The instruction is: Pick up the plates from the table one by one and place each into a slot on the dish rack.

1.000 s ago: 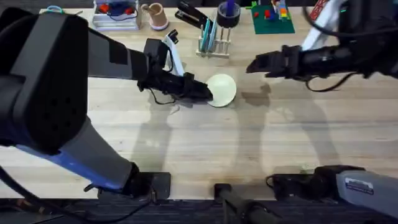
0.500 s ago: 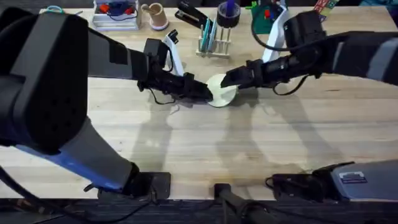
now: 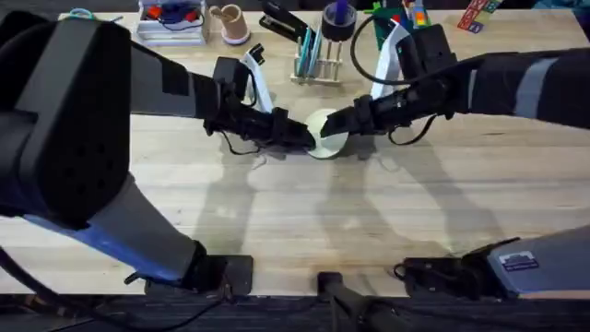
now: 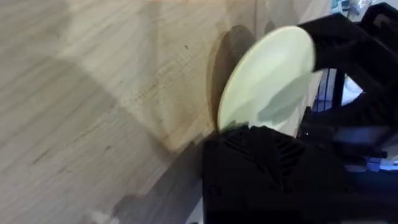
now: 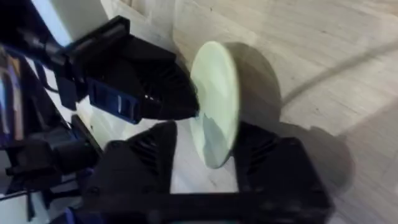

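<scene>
Plate [image 3: 327, 129] position: upper centre of the overhead frame, held off the table [image 3: 295, 212] nearly flat between the two grippers, just below the rack [image 3: 316, 63]. The rack stands at the top centre and already carries teal plates [image 3: 309, 48] in its slots.

Left gripper [image 3: 304, 138]: clamped on the plate's left rim; the left wrist view shows the disc [image 4: 267, 81] rising out of the dark finger block.

Right gripper [image 3: 334, 124]: fingers apart, straddling the plate's right rim. In the right wrist view the disc [image 5: 216, 102] appears nearly edge-on in the gap between the right fingers [image 5: 140, 165], with the left gripper [image 5: 183, 99] pinching the far rim. Contact of the right pads with the plate cannot be confirmed.

Handling properties (judged):
- Thin, stiff and light; probably smooth plastic, so likely slippery under a shallow pinch.
- A grip on the bare rim may let the disc pivot or slip.
- Not obviously fragile.

Recommended hold: seat the rim deep between the pads, faces flat to both sides, opposite the left gripper's hold, leaving the lower edge free for slot entry.
</scene>
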You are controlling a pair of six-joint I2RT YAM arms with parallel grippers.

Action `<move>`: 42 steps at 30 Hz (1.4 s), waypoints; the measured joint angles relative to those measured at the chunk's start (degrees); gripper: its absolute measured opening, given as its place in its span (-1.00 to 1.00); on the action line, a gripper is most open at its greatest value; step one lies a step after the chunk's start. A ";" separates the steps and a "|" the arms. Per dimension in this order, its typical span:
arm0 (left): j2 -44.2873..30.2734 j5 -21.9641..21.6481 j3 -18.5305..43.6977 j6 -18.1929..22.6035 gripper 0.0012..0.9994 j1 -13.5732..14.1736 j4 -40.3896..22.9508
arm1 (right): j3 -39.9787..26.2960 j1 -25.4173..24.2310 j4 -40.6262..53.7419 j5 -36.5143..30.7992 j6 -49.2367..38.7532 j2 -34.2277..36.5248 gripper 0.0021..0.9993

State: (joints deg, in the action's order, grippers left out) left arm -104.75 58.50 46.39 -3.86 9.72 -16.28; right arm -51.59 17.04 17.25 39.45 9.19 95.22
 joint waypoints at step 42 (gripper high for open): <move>38.88 -29.62 7.59 3.87 -0.92 -2.58 -33.70 | -34.17 -0.76 46.48 -27.67 -0.22 -10.30 -0.95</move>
State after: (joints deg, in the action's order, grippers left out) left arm -65.87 28.88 53.98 0.01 7.14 -49.97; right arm -85.76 16.27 63.72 11.77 8.97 84.93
